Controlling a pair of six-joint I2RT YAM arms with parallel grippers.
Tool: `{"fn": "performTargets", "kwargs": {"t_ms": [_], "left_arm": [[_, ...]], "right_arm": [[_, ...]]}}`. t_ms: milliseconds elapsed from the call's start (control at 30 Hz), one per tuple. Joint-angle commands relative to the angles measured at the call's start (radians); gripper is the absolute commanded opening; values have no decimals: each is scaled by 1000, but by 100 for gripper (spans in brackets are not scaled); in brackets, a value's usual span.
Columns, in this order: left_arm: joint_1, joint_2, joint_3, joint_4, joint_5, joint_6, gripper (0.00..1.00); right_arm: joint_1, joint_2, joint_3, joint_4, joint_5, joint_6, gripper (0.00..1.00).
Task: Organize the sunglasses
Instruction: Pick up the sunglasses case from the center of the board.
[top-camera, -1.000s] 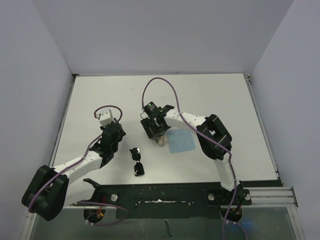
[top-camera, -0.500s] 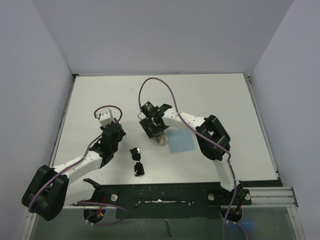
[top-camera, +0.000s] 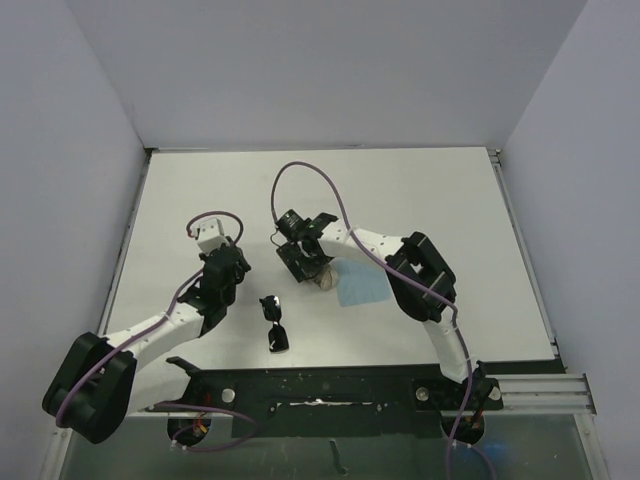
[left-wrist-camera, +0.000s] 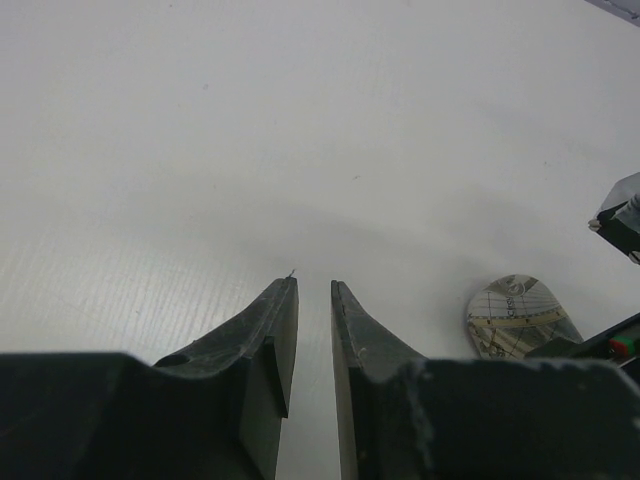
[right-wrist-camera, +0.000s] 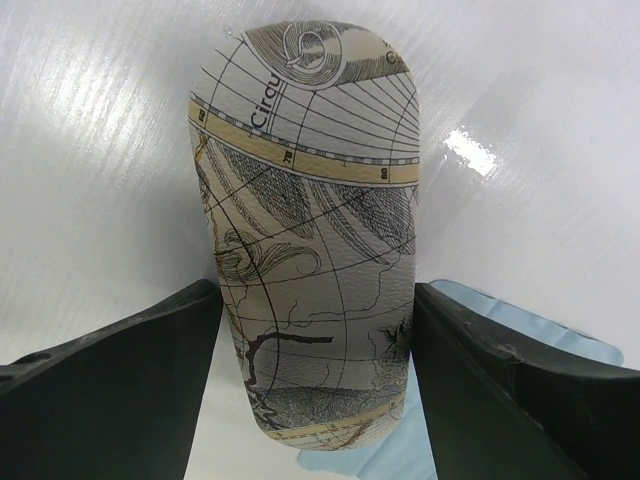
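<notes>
The black sunglasses (top-camera: 274, 322) lie folded on the table near the front edge, between the two arms, and nothing touches them. My right gripper (top-camera: 311, 266) is shut on the oval map-patterned case (top-camera: 320, 278), one finger pressed against each long side (right-wrist-camera: 315, 300). The case (right-wrist-camera: 310, 200) rests on the table with its near end over the light blue cloth (right-wrist-camera: 530, 335). My left gripper (top-camera: 231, 252) hovers over bare table to the left of the case. Its jaws (left-wrist-camera: 314, 290) stand a narrow gap apart with nothing between them. The case (left-wrist-camera: 520, 315) shows at the right of the left wrist view.
The light blue cloth (top-camera: 360, 285) lies flat just right of the case. White walls close the table in at the back and on both sides. A black rail (top-camera: 330, 385) runs along the near edge by the arm bases.
My right gripper has shifted a little to the left and turned, still on the case. The left arm and the sunglasses have stayed put.
</notes>
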Motion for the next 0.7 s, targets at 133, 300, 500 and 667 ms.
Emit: {"fn": "performTargets", "kwargs": {"t_ms": [133, 300, 500, 667], "left_arm": [[27, -45, -19, 24, -10, -30, 21], [27, -39, -19, 27, 0, -30, 22], [27, -36, -19, 30, 10, -30, 22], [27, -36, -21, 30, 14, -30, 23]], "right_arm": [[26, 20, 18, -7, 41, -25, 74], [26, 28, 9, -2, 42, -34, 74], [25, 37, 1, 7, 33, -39, 76], [17, 37, 2, 4, 61, -35, 76]]}}
